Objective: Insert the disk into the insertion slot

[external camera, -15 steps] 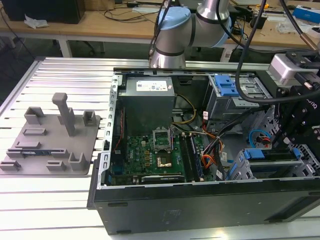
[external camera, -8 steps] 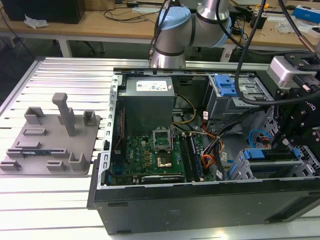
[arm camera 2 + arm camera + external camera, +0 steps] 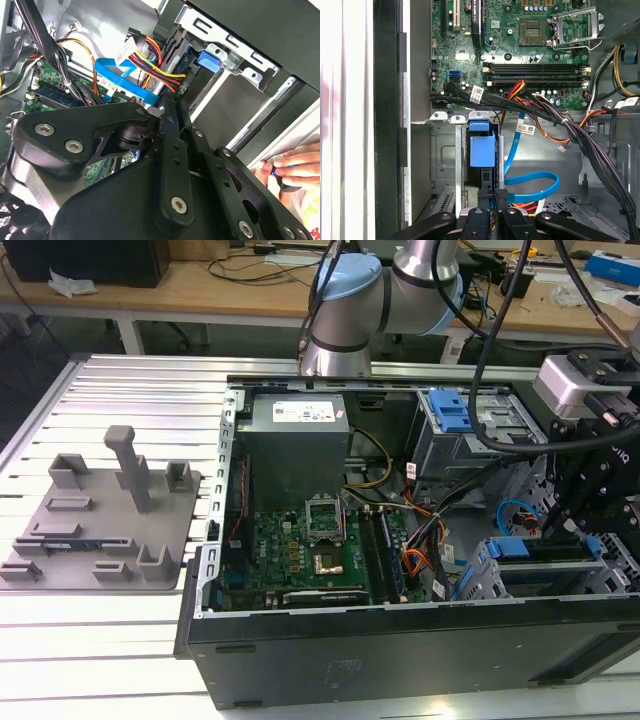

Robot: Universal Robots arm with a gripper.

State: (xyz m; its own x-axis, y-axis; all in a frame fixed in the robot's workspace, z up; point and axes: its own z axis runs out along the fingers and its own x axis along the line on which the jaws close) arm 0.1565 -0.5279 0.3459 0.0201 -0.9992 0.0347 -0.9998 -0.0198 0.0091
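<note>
Blue plastic marks the disk (image 3: 482, 150) in the first wrist view: what appears to be its carrier end is seen edge-on, standing inside the slot (image 3: 445, 155) of the grey sheet-metal cage. How deep it sits cannot be told. The hand (image 3: 491, 195) is placed directly behind it, with the fingers (image 3: 501, 200) drawn close together and nothing clearly clamped between them. Whether the tips touch the disk's rear edge is hidden. The disk is judged to lie straight ahead of the hand, with its long axis in line with the fingers and running into the bay, so any push would have to follow that same line. A looped blue cable (image 3: 535, 177) and a bundle of wires (image 3: 520, 97) are seen just beside the cage, near the path. In the exterior view the hand is found at the right edge of the frame, lowered into the open case (image 3: 400, 650), which rests on the ribbed counter (image 3: 120, 630), with the cage at the lower right. A person's fingers (image 3: 295, 167) are seen outside the case wall in the second wrist view.
</note>
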